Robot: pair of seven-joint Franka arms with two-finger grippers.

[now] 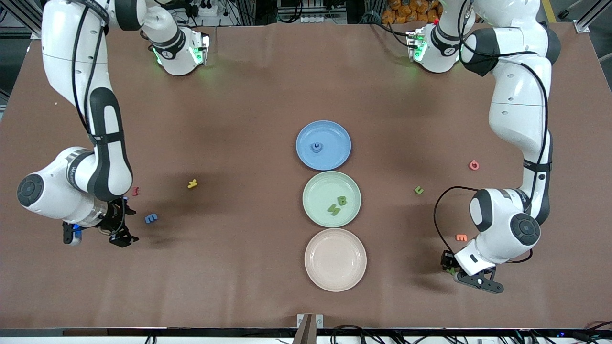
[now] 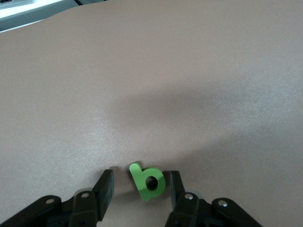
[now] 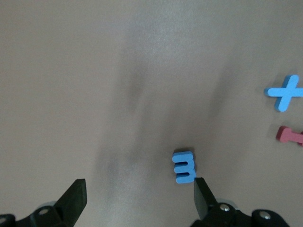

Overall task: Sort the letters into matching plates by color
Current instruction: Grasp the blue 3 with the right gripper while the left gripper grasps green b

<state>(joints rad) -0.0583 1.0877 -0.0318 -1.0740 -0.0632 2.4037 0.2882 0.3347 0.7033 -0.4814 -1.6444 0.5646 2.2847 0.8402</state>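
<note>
My left gripper (image 2: 141, 179) is down at the table with its jaws open around a green letter b (image 2: 161, 183). One finger is right beside the letter and a gap shows at the other. In the front view this gripper (image 1: 467, 279) is at the left arm's end of the table, with a bit of green (image 1: 451, 270) at its tip. My right gripper (image 3: 139, 184) hangs wide open with a blue letter (image 3: 184, 167) just off one fingertip. The blue plate (image 1: 334, 160) holds one blue piece (image 1: 316, 147). The green plate (image 1: 318, 186) holds two green letters (image 1: 337, 205).
A beige-pink plate (image 1: 335, 282) lies nearest the front camera in the row of plates. A green letter (image 1: 419, 189), an orange piece (image 1: 461, 237) and a pink ring (image 1: 474, 165) lie loose near the left arm. A yellow piece (image 1: 192, 183), a red piece (image 1: 135, 191) and a blue plus (image 3: 285, 92) lie near the right arm.
</note>
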